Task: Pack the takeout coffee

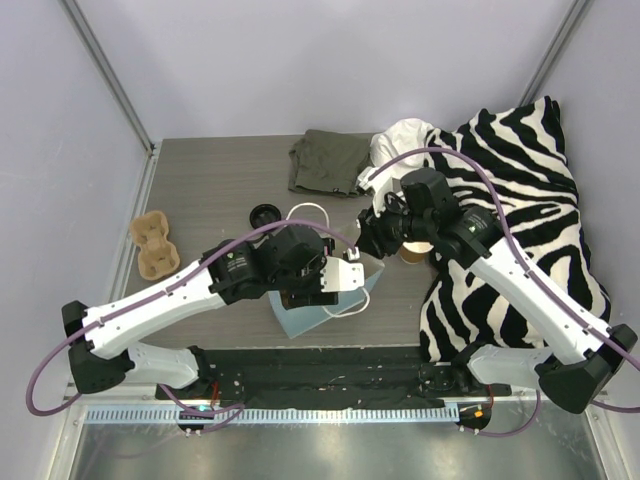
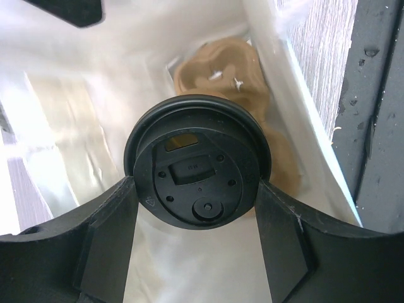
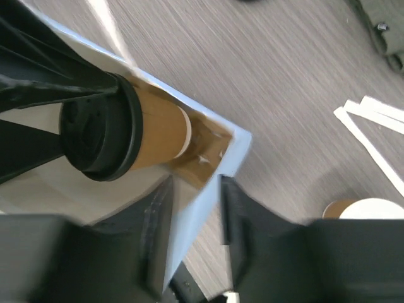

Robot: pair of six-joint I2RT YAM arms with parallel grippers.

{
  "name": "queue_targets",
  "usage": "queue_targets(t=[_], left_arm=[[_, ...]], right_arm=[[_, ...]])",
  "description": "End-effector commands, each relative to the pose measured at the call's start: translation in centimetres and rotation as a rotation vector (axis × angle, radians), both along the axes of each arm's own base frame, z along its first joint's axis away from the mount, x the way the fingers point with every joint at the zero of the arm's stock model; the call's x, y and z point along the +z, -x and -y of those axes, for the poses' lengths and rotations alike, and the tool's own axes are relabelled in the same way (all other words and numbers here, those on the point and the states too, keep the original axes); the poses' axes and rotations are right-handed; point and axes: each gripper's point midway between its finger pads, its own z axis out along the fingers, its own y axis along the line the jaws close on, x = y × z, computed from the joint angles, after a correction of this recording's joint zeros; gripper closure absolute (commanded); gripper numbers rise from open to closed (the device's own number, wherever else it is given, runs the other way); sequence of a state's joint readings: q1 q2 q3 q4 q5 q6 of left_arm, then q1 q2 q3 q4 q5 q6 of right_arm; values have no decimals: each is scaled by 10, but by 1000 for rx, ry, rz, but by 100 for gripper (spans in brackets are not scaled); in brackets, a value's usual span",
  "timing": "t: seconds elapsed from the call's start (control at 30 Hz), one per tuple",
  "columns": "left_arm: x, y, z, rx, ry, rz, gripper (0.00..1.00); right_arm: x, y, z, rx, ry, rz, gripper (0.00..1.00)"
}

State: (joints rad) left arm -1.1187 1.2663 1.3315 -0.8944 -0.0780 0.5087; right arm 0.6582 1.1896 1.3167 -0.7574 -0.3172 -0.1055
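The takeout coffee (image 3: 148,129) is a tan cup with a black lid (image 2: 199,167). My left gripper (image 2: 197,189) is shut on it at the lid and holds it inside the mouth of the blue paper bag (image 1: 300,318), whose inside is white. In the top view the left gripper (image 1: 335,275) is over the bag. My right gripper (image 3: 196,189) is at the bag's far right corner, one finger inside and one outside, closing on the bag's wall (image 3: 208,202). In the top view the right gripper (image 1: 368,245) is at that corner.
A brown pulp piece (image 2: 221,76) lies at the bag's bottom. A lidless tan cup (image 1: 415,250) stands by the right gripper. A loose black lid (image 1: 265,213), a pulp carrier (image 1: 155,245), an olive cloth (image 1: 325,160) and a zebra cloth (image 1: 520,200) lie around.
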Motion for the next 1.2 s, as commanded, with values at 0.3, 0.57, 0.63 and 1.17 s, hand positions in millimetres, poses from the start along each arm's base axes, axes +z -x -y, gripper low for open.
queue_targets(t=[0.3, 0.57, 0.63, 1.17], left_arm=[[14, -10, 8, 36, 103, 69, 53], [9, 2, -1, -3, 96, 40, 53], [9, 5, 0, -16, 99, 27, 53], [0, 12, 5, -76, 66, -5, 53]], right_arm=[[48, 2, -5, 25, -104, 110, 99], [28, 35, 18, 22, -33, -1, 48], [38, 25, 20, 0, -20, 43, 20], [33, -1, -23, 320, 20, 162, 11]])
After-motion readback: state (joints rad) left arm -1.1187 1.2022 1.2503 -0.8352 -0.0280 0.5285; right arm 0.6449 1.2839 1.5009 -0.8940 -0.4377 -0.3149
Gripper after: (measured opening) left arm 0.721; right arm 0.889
